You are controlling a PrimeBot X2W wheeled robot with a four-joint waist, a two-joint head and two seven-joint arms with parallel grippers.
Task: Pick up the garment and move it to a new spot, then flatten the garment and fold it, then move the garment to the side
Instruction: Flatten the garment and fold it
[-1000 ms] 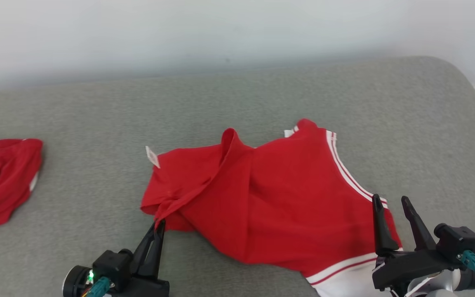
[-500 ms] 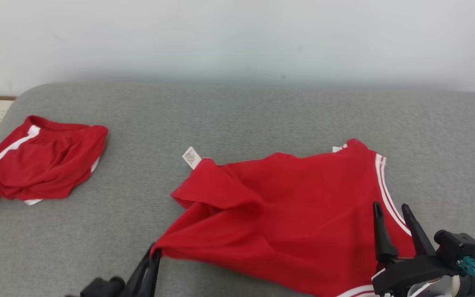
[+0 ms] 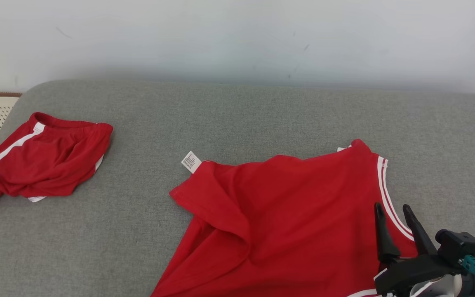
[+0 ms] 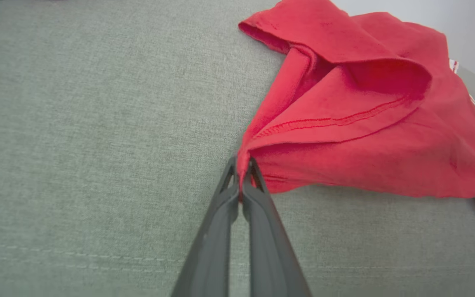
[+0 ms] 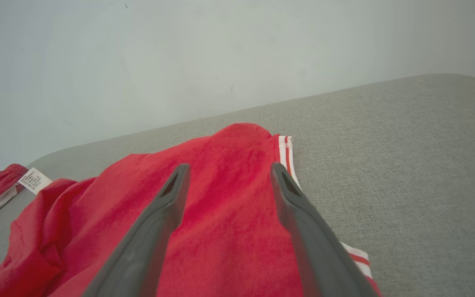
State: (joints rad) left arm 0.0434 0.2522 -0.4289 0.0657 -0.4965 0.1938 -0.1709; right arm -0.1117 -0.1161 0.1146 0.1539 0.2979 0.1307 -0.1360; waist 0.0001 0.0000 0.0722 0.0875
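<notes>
White tag at the ten-o'clock corner of the red garment: several lines of dark print, too small for me to read. I find no legible text.

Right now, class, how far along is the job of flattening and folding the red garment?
Done: nothing clearly finished; the red garment lies rumpled on the grey cushion. In hand: the left claw is shut on its corner; the right claw hangs open above it. Left: flattening, folding, moving aside.
</notes>
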